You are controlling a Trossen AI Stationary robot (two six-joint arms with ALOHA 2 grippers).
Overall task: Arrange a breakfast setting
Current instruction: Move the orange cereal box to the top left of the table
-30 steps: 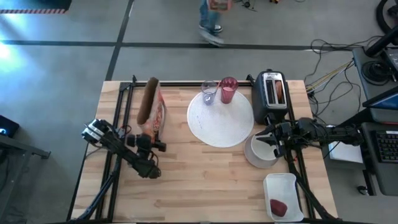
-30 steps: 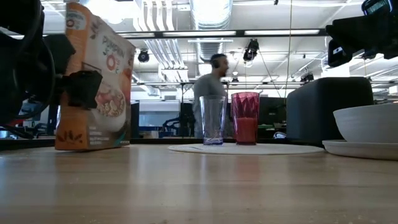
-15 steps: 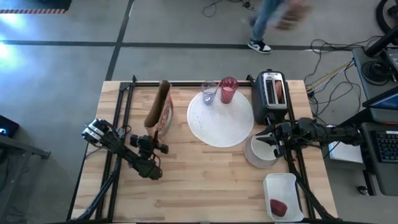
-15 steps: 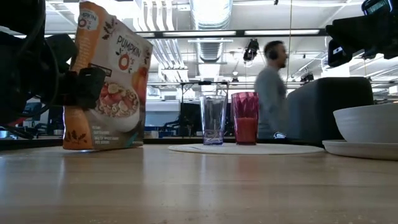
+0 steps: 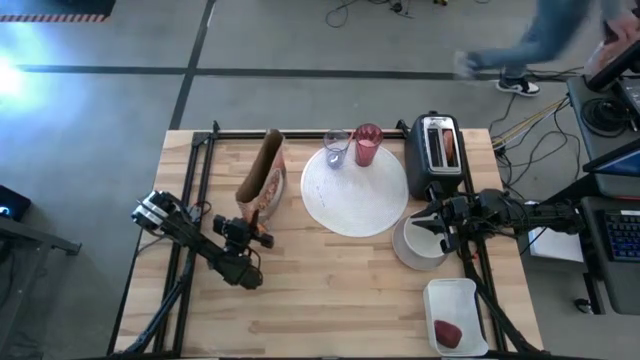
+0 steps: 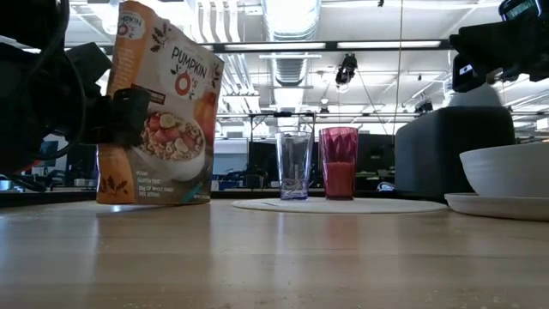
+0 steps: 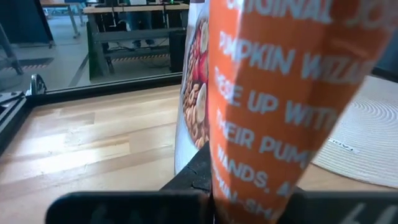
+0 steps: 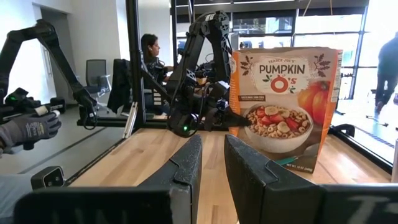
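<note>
Our left gripper (image 5: 259,236) fingers pinch the cereal box (image 5: 263,180) upright beside the white placemat (image 5: 354,190). Right gripper (image 5: 432,223) fingers, narrowly parted, hover empty over the bowl (image 5: 417,244). Tumbler (image 5: 367,145) is placed; toast (image 5: 449,148) and fruit (image 5: 447,332) remain.

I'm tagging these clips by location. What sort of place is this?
Probably a robotics lab in an open workshop or office: exposed ceiling ducts, desks with monitors behind, cables on the concrete floor, and a wooden table with mounted arms.

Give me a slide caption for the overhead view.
Left gripper shut on an upright cereal box beside the round white mat; right gripper over the white bowl.
</note>
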